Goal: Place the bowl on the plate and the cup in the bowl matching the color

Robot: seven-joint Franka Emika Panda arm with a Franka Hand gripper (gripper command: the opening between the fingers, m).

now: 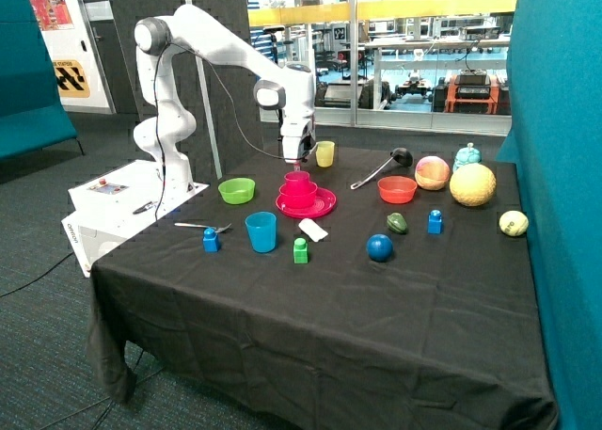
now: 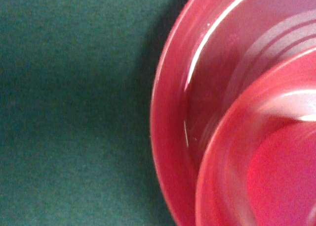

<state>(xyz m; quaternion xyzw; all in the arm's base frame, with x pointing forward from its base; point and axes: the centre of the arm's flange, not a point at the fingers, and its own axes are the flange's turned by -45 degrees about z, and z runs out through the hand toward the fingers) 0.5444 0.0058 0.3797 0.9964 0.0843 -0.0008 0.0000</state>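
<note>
Magenta-pink plate point(image 1: 320, 207), bowl point(image 1: 299, 195), cup point(image 1: 297, 178)

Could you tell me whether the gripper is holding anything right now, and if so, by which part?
It cannot be told. The gripper sits right at the top of the cup, which stands in the bowl on the plate.

Outside cam wide; wrist cam close-up.

A green bowl point(image 1: 236, 190), blue cup point(image 1: 261, 231), orange bowl point(image 1: 396, 188) and melon point(image 1: 472, 184) sit on the black tablecloth point(image 1: 310, 298).
</note>
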